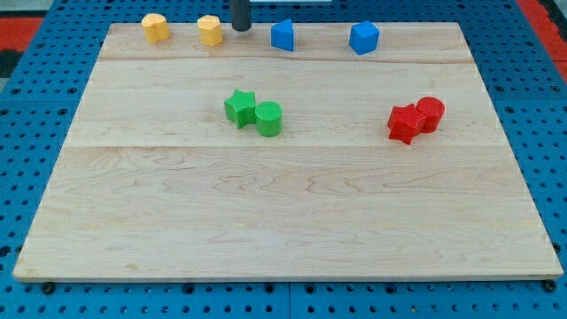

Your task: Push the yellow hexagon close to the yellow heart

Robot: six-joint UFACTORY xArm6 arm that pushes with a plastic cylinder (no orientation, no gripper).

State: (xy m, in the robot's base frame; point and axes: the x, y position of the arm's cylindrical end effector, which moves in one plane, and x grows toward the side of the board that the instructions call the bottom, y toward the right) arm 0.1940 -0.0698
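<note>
The yellow hexagon [210, 30] sits near the top edge of the wooden board [283, 213], left of centre. The yellow heart [155, 27] lies further to the view's left along the same edge, about a block's width away from the hexagon. My tip [240, 28] is on the board just to the right of the hexagon, very close to it. I cannot tell whether it touches. The upper part of the rod runs out of the view's top.
Two blue blocks [283, 35] [364, 38] sit along the top edge, right of my tip. A green star [239, 107] touches a green cylinder [269, 118] mid-board. A red star [405, 122] touches a red cylinder [431, 113] at the right.
</note>
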